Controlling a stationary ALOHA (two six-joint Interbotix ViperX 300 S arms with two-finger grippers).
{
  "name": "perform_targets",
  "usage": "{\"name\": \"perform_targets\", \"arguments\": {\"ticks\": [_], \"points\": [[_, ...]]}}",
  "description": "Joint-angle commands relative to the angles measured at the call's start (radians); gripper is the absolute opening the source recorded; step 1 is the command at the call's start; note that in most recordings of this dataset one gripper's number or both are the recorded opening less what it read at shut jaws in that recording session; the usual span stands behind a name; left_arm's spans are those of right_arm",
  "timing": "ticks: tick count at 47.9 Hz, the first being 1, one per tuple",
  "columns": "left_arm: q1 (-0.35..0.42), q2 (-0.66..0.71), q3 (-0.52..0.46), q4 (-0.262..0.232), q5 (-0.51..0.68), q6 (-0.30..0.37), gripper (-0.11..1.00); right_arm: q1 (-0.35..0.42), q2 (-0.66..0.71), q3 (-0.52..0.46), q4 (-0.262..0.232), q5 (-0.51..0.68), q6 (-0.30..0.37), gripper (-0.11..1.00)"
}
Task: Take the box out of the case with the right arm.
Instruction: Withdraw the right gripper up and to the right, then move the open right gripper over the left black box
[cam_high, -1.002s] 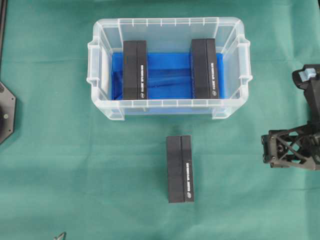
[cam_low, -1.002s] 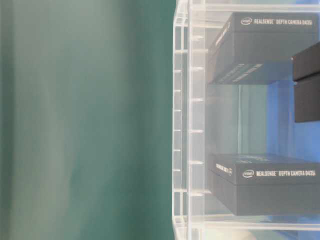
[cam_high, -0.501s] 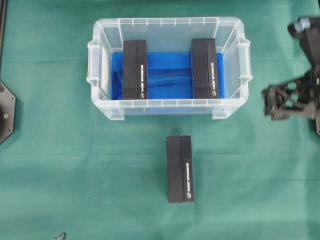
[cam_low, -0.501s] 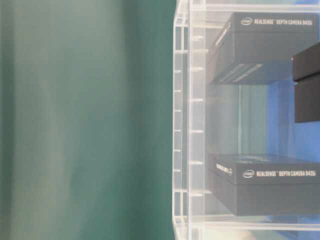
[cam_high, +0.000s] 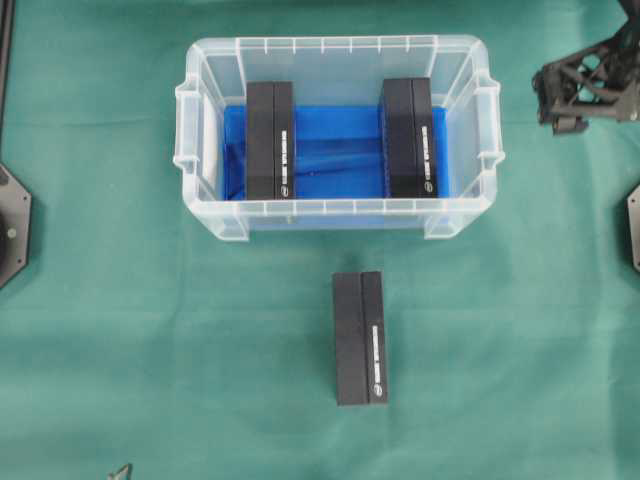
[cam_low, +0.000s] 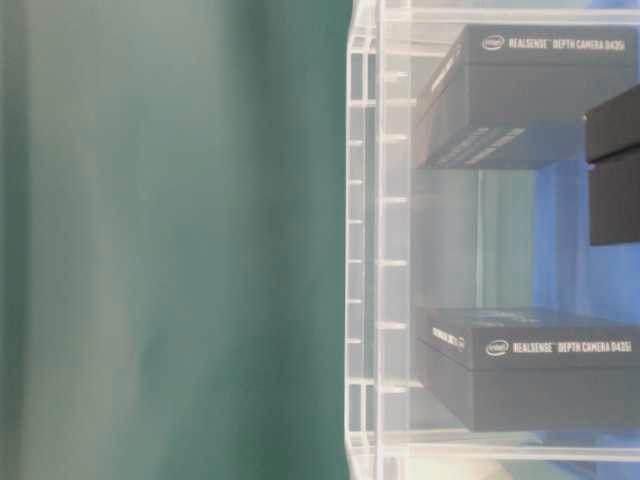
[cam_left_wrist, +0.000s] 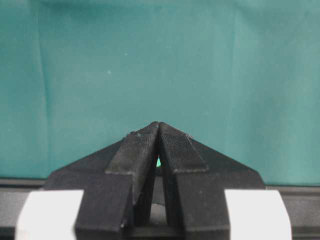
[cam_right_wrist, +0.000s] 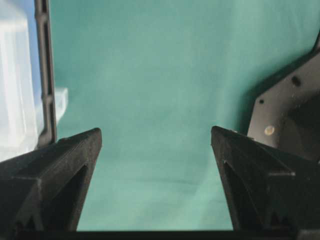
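My right hand (cam_high: 548, 100) swings toward the case's (cam_high: 487, 150) far corner.
Fingers wide, holding nothing; both boxes inside seemingly unmoved since a second ago.

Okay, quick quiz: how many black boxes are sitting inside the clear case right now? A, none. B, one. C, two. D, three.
C: the overhead view shows two black boxes inside the case, the left box and the right box, both on its blue lining, while the third box lies outside on the green cloth.
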Motion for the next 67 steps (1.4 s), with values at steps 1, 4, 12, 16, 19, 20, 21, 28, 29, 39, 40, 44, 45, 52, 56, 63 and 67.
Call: {"name": "perform_targets", "arguments": {"ticks": [1, 4, 12, 16, 19, 20, 21, 28, 29, 39, 40, 44, 45, 52, 56, 63, 67], "points": [[0.003, 0.005, -0.028, 0.003, -0.003, 0.002, 0.0, -0.014, -0.005, -0.009, -0.003, -0.005, -0.011, 0.87], [0.003, 0.005, -0.026, 0.003, -0.003, 0.002, 0.0, -0.015, -0.002, -0.011, -0.003, -0.006, -0.011, 0.87], [0.003, 0.005, -0.026, 0.003, -0.003, 0.002, 0.0, -0.015, 0.0, -0.009, -0.002, -0.006, -0.011, 0.87], [0.002, 0.005, -0.026, 0.003, -0.003, 0.002, 0.0, -0.015, 0.0, -0.009, -0.003, -0.006, -0.011, 0.87], [0.002, 0.005, -0.026, 0.003, -0.003, 0.002, 0.0, -0.015, 0.0, -0.009, -0.002, -0.006, -0.011, 0.87], [0.003, 0.005, -0.026, 0.003, -0.003, 0.002, 0.0, -0.015, 0.0, -0.009, -0.002, -0.006, -0.011, 0.87], [0.002, 0.005, -0.026, 0.003, -0.003, 0.002, 0.0, -0.015, 0.002, -0.009, -0.002, -0.006, -0.012, 0.87], [0.002, 0.005, -0.026, 0.003, -0.005, 0.002, 0.0, -0.015, 0.002, -0.006, -0.003, -0.006, -0.012, 0.87], [0.003, 0.005, -0.026, 0.003, -0.005, 0.002, 0.0, -0.014, 0.0, -0.006, -0.003, -0.006, -0.012, 0.87], [0.002, 0.005, -0.026, 0.003, -0.005, 0.002, 0.0, -0.015, 0.002, -0.012, -0.002, -0.006, -0.008, 0.87], [0.002, 0.005, -0.026, 0.003, -0.005, 0.002, 0.0, -0.015, 0.003, -0.015, 0.0, -0.008, -0.008, 0.87], [0.003, 0.005, -0.028, 0.003, -0.003, 0.002, 0.0, -0.015, 0.012, -0.032, 0.0, -0.02, -0.006, 0.87], [0.002, 0.005, -0.026, 0.003, -0.005, 0.0, 0.0, -0.015, 0.018, -0.038, 0.002, -0.023, -0.006, 0.87], [0.003, 0.005, -0.026, 0.003, -0.005, 0.0, 0.0, -0.011, 0.069, -0.098, 0.002, -0.029, -0.006, 0.87], [0.003, 0.005, -0.028, 0.003, -0.005, 0.0, 0.0, 0.003, 0.121, -0.152, 0.002, -0.029, -0.006, 0.87], [0.002, 0.005, -0.026, 0.003, -0.005, 0.0, 0.0, 0.031, 0.224, -0.256, 0.003, -0.029, -0.005, 0.87], [0.003, 0.005, -0.026, 0.003, -0.005, 0.0, 0.0, 0.051, 0.29, -0.333, 0.003, -0.028, -0.003, 0.87]]}}
